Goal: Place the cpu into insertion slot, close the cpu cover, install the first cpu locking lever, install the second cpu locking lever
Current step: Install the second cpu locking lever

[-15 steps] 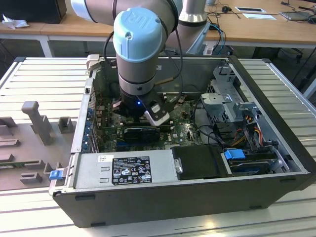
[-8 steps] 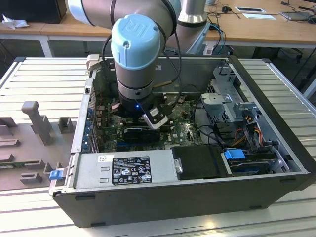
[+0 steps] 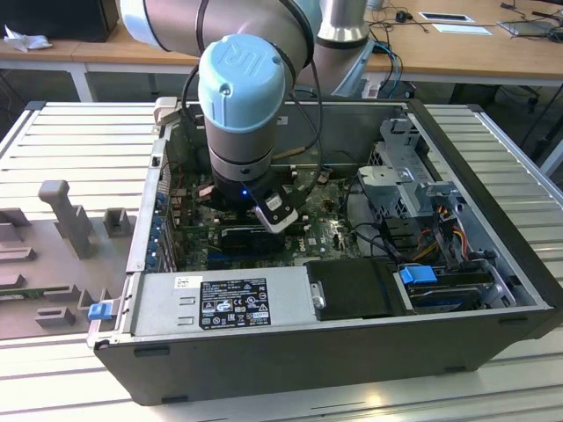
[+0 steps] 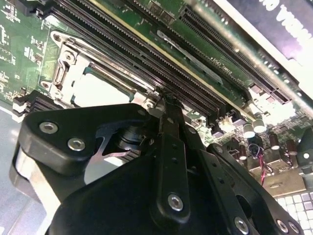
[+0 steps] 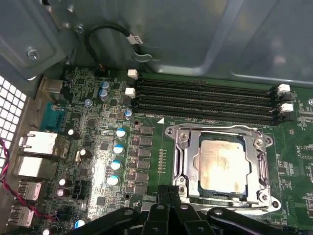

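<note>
- One robot arm reaches down into an open dark-grey computer case [image 3: 352, 352] in the exterior view, its black gripper [image 3: 274, 214] low over the green motherboard [image 3: 330, 236]; from this angle the arm hides the work beneath it.
- Second wrist view: the gripper [image 4: 168, 105] shows its black fingers [image 4: 171, 147] pressed together with nothing between them, the tips right at the corner of the thin silver metal cpu cover [image 4: 66, 63], where the long black memory slots [image 4: 146, 58] run just beyond. The pale silvery-beige square cpu [image 4: 100, 90] lies directly ahead of the tips, framed by that cover.
- First wrist view: the cpu [image 5: 224, 166] sits flat in the metal-edged square insertion slot [image 5: 188, 193], with the cpu cover [image 5: 183, 161] lowered around it and the chip showing through its window. The gripper linkage [image 5: 168, 215] rests just beside the socket's near edge.
- Judged from this, placing and covering look done and a locking lever is the step in hand; whether either lever is already latched cannot be told. The move ahead calls for a firm, narrow push along the socket edge without scraping the neighbouring memory slots.
</note>
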You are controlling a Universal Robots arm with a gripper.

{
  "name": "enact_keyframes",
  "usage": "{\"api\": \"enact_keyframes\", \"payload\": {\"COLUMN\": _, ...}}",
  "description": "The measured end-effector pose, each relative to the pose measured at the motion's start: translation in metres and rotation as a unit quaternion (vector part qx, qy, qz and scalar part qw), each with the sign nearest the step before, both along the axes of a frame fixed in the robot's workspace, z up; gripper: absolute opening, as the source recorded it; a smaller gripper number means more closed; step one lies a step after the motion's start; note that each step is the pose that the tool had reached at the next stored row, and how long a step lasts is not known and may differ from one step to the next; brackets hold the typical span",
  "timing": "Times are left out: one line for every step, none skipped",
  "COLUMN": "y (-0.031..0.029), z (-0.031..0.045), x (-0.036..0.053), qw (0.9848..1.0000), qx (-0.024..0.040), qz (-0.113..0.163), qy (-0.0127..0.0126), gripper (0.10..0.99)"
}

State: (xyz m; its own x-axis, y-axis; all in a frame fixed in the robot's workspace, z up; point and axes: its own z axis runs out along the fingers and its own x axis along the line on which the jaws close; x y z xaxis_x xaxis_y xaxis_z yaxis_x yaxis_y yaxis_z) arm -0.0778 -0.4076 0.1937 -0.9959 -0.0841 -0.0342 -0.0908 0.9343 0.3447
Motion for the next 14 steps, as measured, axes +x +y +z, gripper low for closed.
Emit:
{"api": "enact_keyframes", "payload": {"y": 0.0001, "z": 0.0016, "x": 0.0, "qw": 1.0, "qx": 0.0002, "qz": 0.0, "qy": -0.0001, "gripper": 0.106}}
{"api": "enact_keyframes", "payload": {"y": 0.0001, "z": 0.0053, "x": -0.0001, "qw": 1.0, "qx": 0.0001, "qz": 0.0, "qy": 0.0, "gripper": 0.106}}
{"api": "enact_keyframes", "payload": {"y": 0.0, "z": 0.0082, "x": -0.0002, "qw": 1.0, "qx": 0.0, "qz": 0.0, "qy": 0.0, "gripper": 0.106}}
{"api": "enact_keyframes", "payload": {"y": 0.0001, "z": 0.0112, "x": -0.0001, "qw": 1.0, "qx": 0.0001, "qz": 0.0, "qy": 0.0, "gripper": 0.106}}
{"api": "enact_keyframes", "payload": {"y": 0.0, "z": 0.0127, "x": -0.0002, "qw": 1.0, "qx": -0.0001, "qz": 0.0, "qy": 0.0001, "gripper": 0.106}}
{"api": "enact_keyframes", "payload": {"y": 0.0001, "z": 0.0147, "x": -0.0002, "qw": 1.0, "qx": 0.0, "qz": 0.0, "qy": 0.0, "gripper": 0.106}}
{"api": "enact_keyframes", "payload": {"y": 0.0, "z": 0.0195, "x": -0.0002, "qw": 1.0, "qx": 0.0, "qz": 0.0, "qy": 0.0, "gripper": 0.106}}
{"api": "enact_keyframes", "payload": {"y": 0.0001, "z": 0.0228, "x": -0.0002, "qw": 1.0, "qx": 0.0, "qz": 0.0, "qy": 0.0, "gripper": 0.106}}
{"api": "enact_keyframes", "payload": {"y": 0.0001, "z": 0.0245, "x": -0.0002, "qw": 1.0, "qx": 0.0, "qz": 0.0, "qy": 0.0, "gripper": 0.106}}
{"api": "enact_keyframes", "payload": {"y": 0.0001, "z": 0.0254, "x": -0.0002, "qw": 1.0, "qx": 0.0, "qz": 0.0, "qy": 0.0, "gripper": 0.106}}
{"api": "enact_keyframes", "payload": {"y": 0.0001, "z": 0.0255, "x": -0.0002, "qw": 1.0, "qx": 0.0001, "qz": 0.0, "qy": 0.0, "gripper": 0.106}}
{"api": "enact_keyframes", "payload": {"y": 0.0001, "z": 0.0255, "x": -0.0002, "qw": 1.0, "qx": 0.0001, "qz": 0.0, "qy": 0.0, "gripper": 0.106}}
{"api": "enact_keyframes", "payload": {"y": 0.0001, "z": 0.0255, "x": -0.0002, "qw": 1.0, "qx": 0.0001, "qz": 0.0, "qy": 0.0, "gripper": 0.106}}
{"api": "enact_keyframes", "payload": {"y": 0.0001, "z": 0.0256, "x": -0.0002, "qw": 1.0, "qx": 0.0, "qz": 0.0, "qy": 0.0, "gripper": 0.106}}
